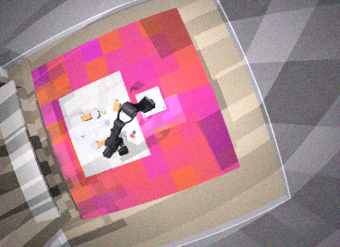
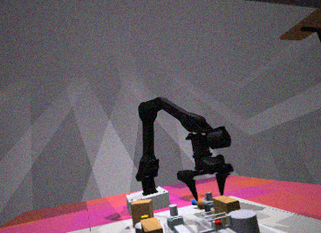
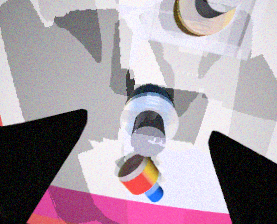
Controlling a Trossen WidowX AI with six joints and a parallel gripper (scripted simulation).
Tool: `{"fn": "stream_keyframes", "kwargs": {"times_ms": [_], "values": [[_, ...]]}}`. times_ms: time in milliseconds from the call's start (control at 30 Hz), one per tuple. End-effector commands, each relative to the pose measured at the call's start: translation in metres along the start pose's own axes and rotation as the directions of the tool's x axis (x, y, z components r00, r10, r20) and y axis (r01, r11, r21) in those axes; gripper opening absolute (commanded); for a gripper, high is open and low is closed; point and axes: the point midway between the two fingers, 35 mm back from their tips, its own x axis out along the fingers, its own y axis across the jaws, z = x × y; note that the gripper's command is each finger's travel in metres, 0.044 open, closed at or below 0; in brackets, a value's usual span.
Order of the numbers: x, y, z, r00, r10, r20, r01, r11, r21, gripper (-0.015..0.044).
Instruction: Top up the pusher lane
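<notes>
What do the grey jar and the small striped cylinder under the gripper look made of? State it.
Grey jar: likely glass or clear plastic, since its rim looks pale and translucent around a darker centre. Striped cylinder: probably painted plastic or wood, with flat, matte red, yellow and blue bands.

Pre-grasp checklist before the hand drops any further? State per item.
1. Hand open, holding nothing: ok.
2. Grey-capped jar between the two fingers in the wrist view: ok.
3. Hand above the jars, touching none, exterior view: ok.
4. Neighbour clearance: not ok; a red-and-yellow jar stands right beside the grey-capped one, a blue thing next to it.
5. Target matches the jar in the lane: cannot tell; the lane is not clear in any view.
6. Pusher plate position: cannot tell.
</notes>
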Motion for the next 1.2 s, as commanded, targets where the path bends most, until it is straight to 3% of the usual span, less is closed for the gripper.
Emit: {"fn": "stream_keyframes", "kwargs": {"times_ms": [0, 367, 667, 867, 1067, 1167], "values": [[0.007, 0.000, -0.001, 1.000, 0.001, -0.006, -0.001, 1.000, -0.007, 0.0440], [0.022, 0.000, -0.002, 1.000, 0.001, -0.006, -0.001, 1.000, -0.007, 0.0440], [0.022, 0.000, -0.002, 1.000, 0.001, -0.006, -0.001, 1.000, -0.007, 0.0204], [0.022, 0.000, -0.002, 1.000, 0.001, -0.006, -0.001, 1.000, -0.007, 0.0164], [0.003, 0.003, 0.002, 1.000, 0.001, -0.006, -0.001, 1.000, -0.007, 0.0006], [-0.014, 0.005, 0.004, 1.000, 0.002, -0.006, -0.002, 1.000, -0.007, 0.0000]]}}
